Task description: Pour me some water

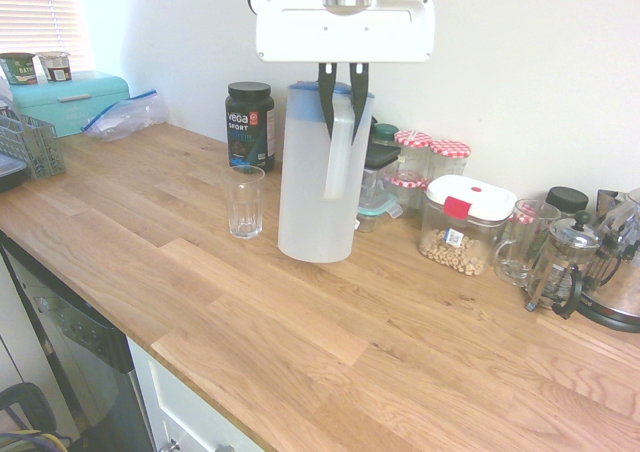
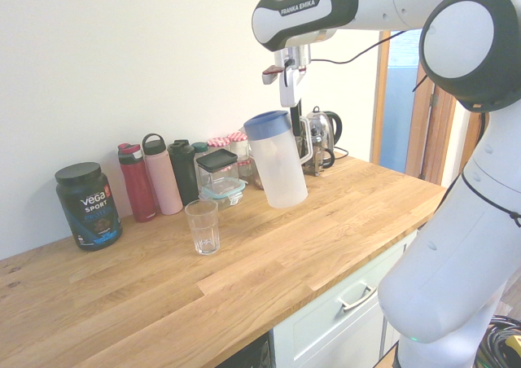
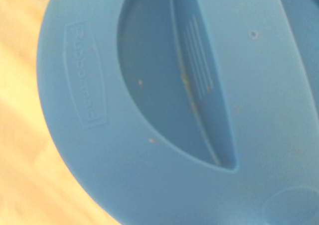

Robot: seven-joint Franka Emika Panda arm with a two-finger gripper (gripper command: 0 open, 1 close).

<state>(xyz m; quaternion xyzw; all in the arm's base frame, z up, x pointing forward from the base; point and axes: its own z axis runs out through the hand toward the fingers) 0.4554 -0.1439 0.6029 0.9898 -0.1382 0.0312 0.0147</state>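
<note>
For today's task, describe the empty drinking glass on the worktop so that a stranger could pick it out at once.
Start at the long wooden worktop along the white wall. Near its middle stands a tall frosted jug with a blue lid. The glass stands alone beside it, in front of the black Vega Sport tub. It is small, clear, lidless and without a handle, unlike the jars and mugs around.

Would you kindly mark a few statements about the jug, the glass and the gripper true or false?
1. The gripper is shut on the jug's handle. True.
2. The jug hangs tilted above the counter. True.
3. The glass lies on its side. False: it stands upright beside the jug.
4. The jug's lid is red. False: it is blue.
5. The glass is full of water. False: it looks empty.
</note>
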